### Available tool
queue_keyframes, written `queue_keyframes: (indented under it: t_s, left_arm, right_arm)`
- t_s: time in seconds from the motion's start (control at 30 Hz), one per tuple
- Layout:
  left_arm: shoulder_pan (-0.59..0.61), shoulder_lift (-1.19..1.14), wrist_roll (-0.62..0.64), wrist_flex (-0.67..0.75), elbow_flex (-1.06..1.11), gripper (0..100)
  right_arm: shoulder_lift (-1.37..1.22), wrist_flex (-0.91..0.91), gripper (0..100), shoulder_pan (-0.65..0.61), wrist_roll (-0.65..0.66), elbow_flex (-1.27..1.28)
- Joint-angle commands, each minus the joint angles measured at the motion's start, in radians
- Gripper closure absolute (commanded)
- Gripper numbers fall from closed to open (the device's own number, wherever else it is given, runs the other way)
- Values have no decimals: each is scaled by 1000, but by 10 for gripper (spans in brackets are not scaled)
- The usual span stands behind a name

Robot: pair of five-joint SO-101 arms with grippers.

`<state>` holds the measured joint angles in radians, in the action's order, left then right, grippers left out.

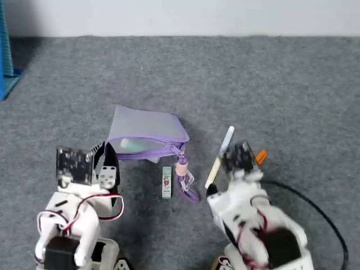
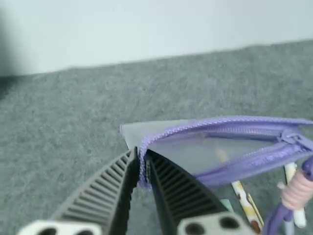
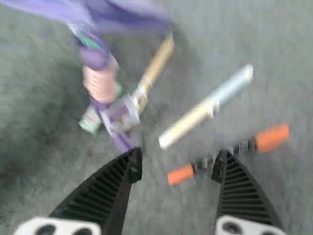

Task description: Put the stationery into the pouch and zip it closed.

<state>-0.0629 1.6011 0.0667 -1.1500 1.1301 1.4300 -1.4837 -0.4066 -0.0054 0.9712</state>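
The left claw (image 2: 142, 169) is pressed together on the corner edge of the purple pouch (image 1: 149, 132), pinching the fabric just beside the end of the zipper. In the high view that claw sits at the lower left, and the pouch lies just above and to the right of it, near the middle of the grey table (image 1: 281, 84). The pouch's mouth gapes open. A pink charm (image 1: 182, 168) on a purple strap hangs from the zipper pull at the pouch's right end. A small eraser (image 1: 166, 181) lies just left of the strap.

The right claw (image 3: 178, 164) is spread wide at the lower right of the high view. An orange pen (image 3: 181, 174) lies across the gap between its fingers. Beyond it lie a white-and-blue pen (image 1: 228, 138) and a tan pencil (image 3: 156, 66), both outside the pouch.
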Motion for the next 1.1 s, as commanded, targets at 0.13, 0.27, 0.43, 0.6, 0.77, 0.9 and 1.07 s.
queue_keyframes:
  t_s: [0.13,0.27,0.43,0.6,0.77,0.9,1.07]
  left_arm:
    - [3,-299,44,-74,-278,987]
    - [3,-396,44,-101,-343,987]
    - [3,-413,72,-104,-360,987]
    - [3,-413,94,-106,-358,987]
    - [3,-413,94,-106,-354,987]
    - [3,-413,94,-106,-354,987]
    - [3,-413,94,-106,-354,987]
  right_arm:
    - [-355,240,775,170,-77,-106]
    - [-541,371,775,196,-75,-106]
    - [-782,559,775,199,-78,-109]
    - [-984,717,775,206,-77,-161]
    - [-1216,720,775,260,-81,-353]
    - [-1397,720,775,286,-81,-494]
    - [-1598,720,775,303,-81,-641]
